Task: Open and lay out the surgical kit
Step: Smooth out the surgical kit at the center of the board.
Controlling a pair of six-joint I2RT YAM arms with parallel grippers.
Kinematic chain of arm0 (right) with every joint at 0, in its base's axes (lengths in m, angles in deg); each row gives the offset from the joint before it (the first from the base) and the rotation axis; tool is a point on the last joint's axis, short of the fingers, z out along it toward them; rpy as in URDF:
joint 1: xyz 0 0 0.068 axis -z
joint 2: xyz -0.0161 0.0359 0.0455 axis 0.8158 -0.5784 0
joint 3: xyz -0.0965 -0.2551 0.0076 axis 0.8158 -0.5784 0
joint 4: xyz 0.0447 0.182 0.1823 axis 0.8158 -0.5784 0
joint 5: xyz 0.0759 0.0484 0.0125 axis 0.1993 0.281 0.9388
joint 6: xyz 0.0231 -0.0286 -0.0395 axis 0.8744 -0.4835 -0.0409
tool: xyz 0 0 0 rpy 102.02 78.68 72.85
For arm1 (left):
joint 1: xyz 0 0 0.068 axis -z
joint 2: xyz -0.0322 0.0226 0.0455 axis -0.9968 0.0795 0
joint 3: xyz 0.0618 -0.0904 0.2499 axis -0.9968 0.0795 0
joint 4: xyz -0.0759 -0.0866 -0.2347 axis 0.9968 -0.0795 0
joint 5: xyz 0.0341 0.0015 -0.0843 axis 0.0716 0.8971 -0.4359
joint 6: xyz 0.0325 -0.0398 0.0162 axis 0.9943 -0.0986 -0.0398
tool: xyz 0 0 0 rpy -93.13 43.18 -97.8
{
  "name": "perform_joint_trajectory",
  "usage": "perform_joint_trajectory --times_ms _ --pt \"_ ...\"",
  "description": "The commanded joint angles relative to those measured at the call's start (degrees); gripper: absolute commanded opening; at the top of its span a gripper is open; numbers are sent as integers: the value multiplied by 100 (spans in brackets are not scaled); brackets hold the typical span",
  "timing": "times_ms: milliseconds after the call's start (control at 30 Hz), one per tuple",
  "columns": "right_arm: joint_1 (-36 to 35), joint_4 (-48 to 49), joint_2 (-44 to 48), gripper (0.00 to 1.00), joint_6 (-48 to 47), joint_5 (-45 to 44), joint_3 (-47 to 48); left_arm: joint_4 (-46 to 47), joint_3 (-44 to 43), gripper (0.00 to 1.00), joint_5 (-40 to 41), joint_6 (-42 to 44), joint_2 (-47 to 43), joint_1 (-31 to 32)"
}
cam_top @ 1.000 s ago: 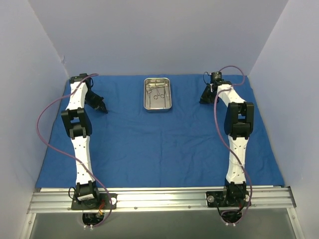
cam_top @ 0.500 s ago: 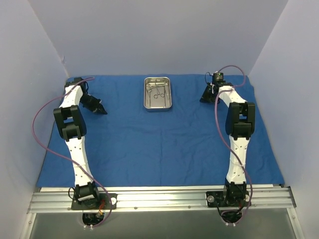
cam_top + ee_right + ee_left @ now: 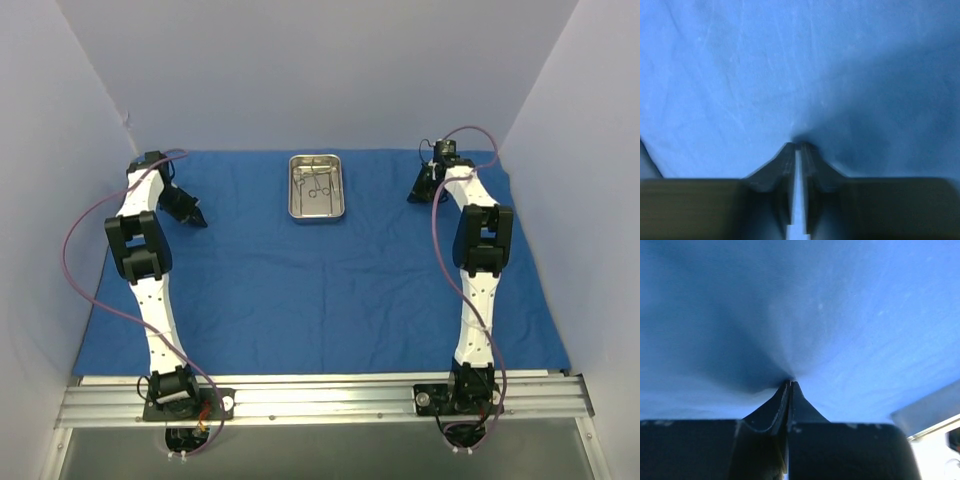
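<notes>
The deep-blue drape (image 3: pixel 320 290) lies spread flat over the table. The shiny steel tray (image 3: pixel 298 210) stands on it at the back centre and holds the thin silver ring-handled instruments (image 3: pixel 315 184). My left gripper (image 3: pixel 201 220) is at the drape's far left and is shut on a pinch of cloth. In the left wrist view the cloth (image 3: pixel 840 315) puckers at the gripper's (image 3: pixel 790 383) tips. My right gripper (image 3: pixel 413 197) is at the far right. In the right wrist view it (image 3: pixel 800 146) is closed on a thin fold of cloth (image 3: pixel 740 75).
Pale walls close in the back and both sides. An aluminium rail (image 3: pixel 320 400) carries both arm bases along the near edge. Purple cables (image 3: pixel 75 250) loop beside each arm. The steel tray's side and rim show at the lower right of the left wrist view.
My left gripper has moved left and back while holding the cloth, and its elbow has swung left. My right gripper has shifted slightly back and right. The tray has not moved.
</notes>
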Motion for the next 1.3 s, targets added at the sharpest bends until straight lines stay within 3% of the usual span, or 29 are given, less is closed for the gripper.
perform_joint_trajectory --times_ms 0,33,200,333,433,500,600,767,900,1267 --pt "134 -1061 254 16 -303 -567 -141 561 505 2 934 497 -1229 -66" --pt "125 -1104 613 25 -233 -549 -193 667 752 4 1031 576 -1519 -57" --pt "-103 -1359 1749 36 -320 -470 -772 1265 2666 13 1129 867 -3541 -40" --pt "-866 -1483 2906 35 -558 -469 -1957 1195 4124 12 709 920 -4614 171" --pt "-1640 -1062 3742 31 -339 -382 -3319 1204 5015 2 357 710 -5309 469" --pt "-1974 -623 4043 20 -6 -285 -4161 1440 5868 2 189 543 -5731 645" --pt "-2484 -253 4281 0 294 -188 -4727 1547 6520 2 4 253 -5847 935" --pt "-3012 72 4299 0 400 -197 -5202 1494 6845 2 144 -2 -5522 1436" --pt "-3074 389 4220 0 506 -136 -5791 1354 7275 2 249 -161 -5161 1446" --pt "-3100 820 4202 0 681 -109 -7418 1582 8427 2 302 -513 -5345 1463"
